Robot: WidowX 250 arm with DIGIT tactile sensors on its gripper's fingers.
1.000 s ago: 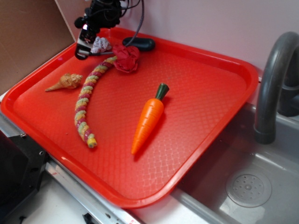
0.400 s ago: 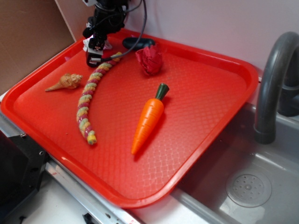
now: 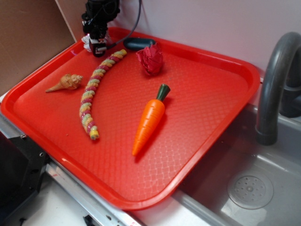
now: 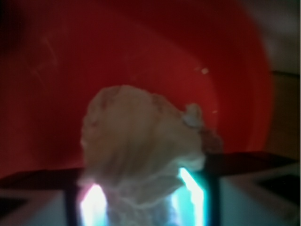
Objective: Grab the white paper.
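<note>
The white paper (image 4: 141,150) is a small, crumpled ball with soft folds and grey lines in it. In the wrist view it looks blurry and a bit tan, and it fills the middle and bottom of the frame. In the exterior view only a little white bit of it (image 3: 87,41) shows, in the upper left of the frame, over the far left corner of the red tray (image 3: 202,108).

The tool (image 3: 96,44) is black and comes down from the top left of the frame. Its two fingers (image 4: 73,200) are closed in on the paper, one on each side, with just the ball between them. So the tool has the paper pinched tight. The pictures do not make clear whether the ball touches the tray or not.

Other things lie on the tray. A long stripy rope toy (image 3: 96,84) in pink, green and yellow curves down the left side, and its top end is just beside the tool. A red paper ball (image 3: 150,59) sits to the right of the tool, a little way off. A dark oval thing (image 3: 138,44) lies near the tray's back edge, between the tool and the red ball. A small tan shell (image 3: 66,83) is at the left. An orange toy carrot (image 3: 149,121) with a green top lies in the middle. A grey sink (image 3: 249,188) and a grey tap (image 3: 273,84) are at the right.
</note>
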